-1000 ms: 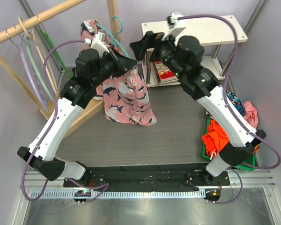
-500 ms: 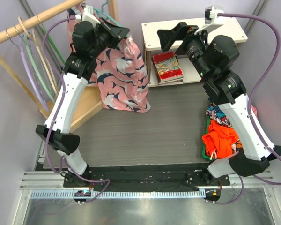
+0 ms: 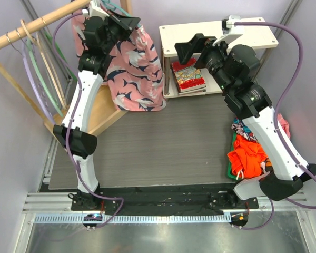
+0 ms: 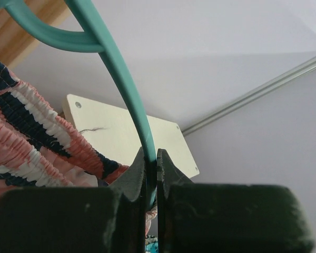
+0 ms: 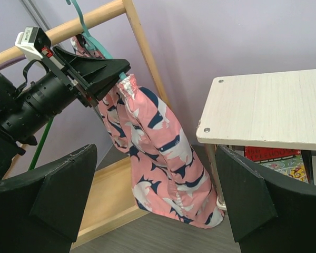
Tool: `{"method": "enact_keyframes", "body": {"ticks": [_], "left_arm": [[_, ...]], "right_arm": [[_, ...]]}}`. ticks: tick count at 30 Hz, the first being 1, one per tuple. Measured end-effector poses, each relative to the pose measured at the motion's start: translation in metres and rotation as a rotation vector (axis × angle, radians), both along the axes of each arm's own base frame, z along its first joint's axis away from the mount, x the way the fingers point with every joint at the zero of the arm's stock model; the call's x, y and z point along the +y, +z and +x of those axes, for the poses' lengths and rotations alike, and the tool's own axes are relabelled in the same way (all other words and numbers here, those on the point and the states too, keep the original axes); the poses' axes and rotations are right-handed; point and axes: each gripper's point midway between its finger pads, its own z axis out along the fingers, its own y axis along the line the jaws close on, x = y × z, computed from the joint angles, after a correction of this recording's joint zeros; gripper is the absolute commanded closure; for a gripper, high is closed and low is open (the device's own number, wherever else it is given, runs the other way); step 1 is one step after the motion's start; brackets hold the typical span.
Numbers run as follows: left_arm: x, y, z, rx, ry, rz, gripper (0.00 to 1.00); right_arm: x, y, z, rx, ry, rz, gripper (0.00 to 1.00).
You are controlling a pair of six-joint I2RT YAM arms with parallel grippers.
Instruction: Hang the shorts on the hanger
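Top external view is showing one pair of pink shorts (image 3: pixel 137 68) with navy and white shapes, draping over one teal hanger (image 3: pixel 109 6). The left gripper (image 3: pixel 127 23) is reaching up high beside a wooden rail (image 3: pixel 37 23), and the shorts are hanging just below and behind its fingers, their gathered waistband sitting right against the fingertips. The hanger's hook is rising just above this gripper.

Left wrist view is showing the left gripper (image 4: pixel 151 158) pinching the hanger's thin bar (image 4: pixel 131 100): its jaws are pressing almost together, with only the teal plastic between them. The waistband of the shorts (image 4: pixel 31 142) is bunching to the left of the fingers.

The right gripper (image 3: pixel 185 48) is hovering well apart from the shorts, off to their right and in front of a white shelf (image 3: pixel 253 37). Its two fingers are spreading wide, gripping nothing and touching nothing. Right wrist view is looking between those fingers at the shorts (image 5: pixel 158 147) dangling from the hanger (image 5: pixel 79 13).

At least two other hangers (image 3: pixel 42 79), one lavender and one pale mint, are hanging on the rail, far left of the left gripper.
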Motion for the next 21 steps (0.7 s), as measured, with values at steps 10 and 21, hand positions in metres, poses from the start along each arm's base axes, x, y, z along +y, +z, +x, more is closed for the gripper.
{"method": "enact_keyframes", "body": {"ticks": [10,21], "left_arm": [[0.011,-0.012,0.024,0.016,0.023,-0.036,1.0],[0.018,-0.043,0.048,0.088,0.047,-0.049,1.0]], "right_arm": [[-0.005,-0.003,-0.004,-0.007,-0.005,0.004,0.0],[-0.004,-0.015,0.001,0.007,-0.011,-0.011,0.0]]}}
